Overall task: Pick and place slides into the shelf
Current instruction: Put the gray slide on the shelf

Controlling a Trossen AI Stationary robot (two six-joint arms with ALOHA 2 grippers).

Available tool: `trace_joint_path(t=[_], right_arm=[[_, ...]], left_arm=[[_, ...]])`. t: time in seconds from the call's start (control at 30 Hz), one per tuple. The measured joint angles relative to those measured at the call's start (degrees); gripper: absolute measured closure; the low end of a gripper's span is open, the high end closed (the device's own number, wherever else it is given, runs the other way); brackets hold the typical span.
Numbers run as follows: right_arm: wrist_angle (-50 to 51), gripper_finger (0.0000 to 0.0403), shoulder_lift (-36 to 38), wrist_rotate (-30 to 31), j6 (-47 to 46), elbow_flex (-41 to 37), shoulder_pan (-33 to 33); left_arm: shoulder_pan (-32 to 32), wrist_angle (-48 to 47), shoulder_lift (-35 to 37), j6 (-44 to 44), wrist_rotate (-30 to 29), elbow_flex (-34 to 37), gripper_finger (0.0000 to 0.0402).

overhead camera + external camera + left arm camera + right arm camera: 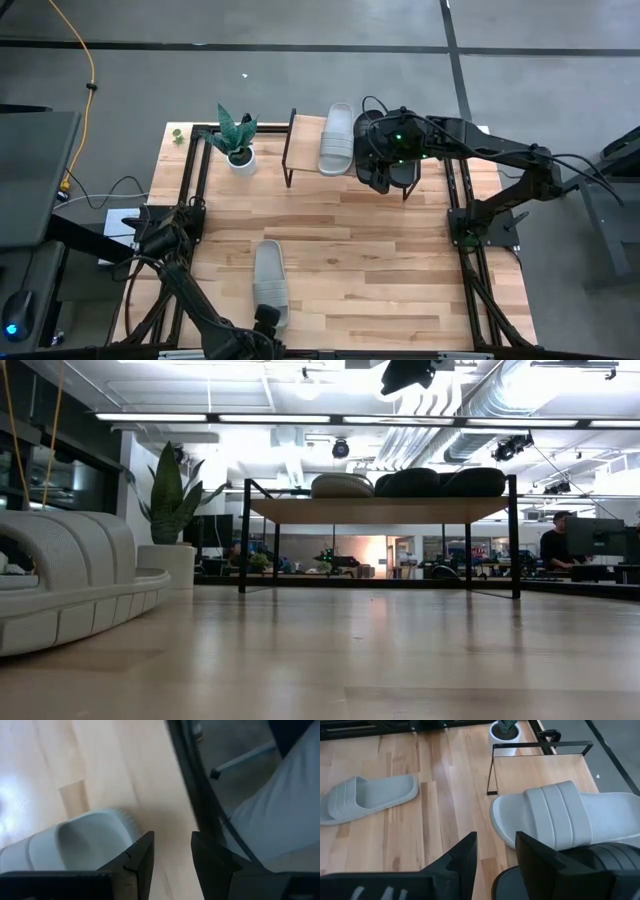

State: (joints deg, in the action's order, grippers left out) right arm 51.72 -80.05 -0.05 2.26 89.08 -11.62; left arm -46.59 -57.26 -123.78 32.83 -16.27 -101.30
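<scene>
**Three slides on the shelf, one on the table**

Looking down from above, the shelf (pixel 300 128) stood at the table's (pixel 400 260) far edge, carrying a pale slide (pixel 337 138) and two black slides (pixel 368 145) toward its right end. The right gripper (pixel 385 165) hovered over the black pair. A second pale slide (pixel 269 282) lay near the table's near edge, with the left gripper (pixel 266 322) at its toe end. A potted plant (pixel 238 140) stood just left of the shelf.

From table height, the shelf's plank (pixel 380 510) bore all three slides side by side.

In the left wrist view, the left fingers (pixel 142 862) stood apart, clamped on nothing, beside the pale slide's toe (pixel 85 840).

In the right wrist view, the right fingers (pixel 462 857) stood apart and empty above the shelf's edge.
</scene>
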Motion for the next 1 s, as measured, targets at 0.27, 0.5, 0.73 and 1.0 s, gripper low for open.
trace_joint_path(t=[0.27,0.5,0.73,1.0], right_arm=[[-0.1,0.0276,0.0,-0.1,0.2,0.0,0.0],[-0.1,0.0276,0.0,-0.2,0.3,0.0,0.0],[-0.1,0.0276,0.0,-2.0,0.2,0.0,0.0],[-0.1,0.0276,0.1,-2.0,0.2,0.0,0.0]], left_arm=[[2.5,2.3,0.1,-0.5,6.2,0.0,0.0282],[4.3,0.8,-0.7,2.1,0.2,0.0,0.0282],[3.8,-5.9,-1.0,6.0,-5.5,0.0,0.0282],[3.3,-12.3,-1.0,9.4,-8.8,0.0,0.0282]])
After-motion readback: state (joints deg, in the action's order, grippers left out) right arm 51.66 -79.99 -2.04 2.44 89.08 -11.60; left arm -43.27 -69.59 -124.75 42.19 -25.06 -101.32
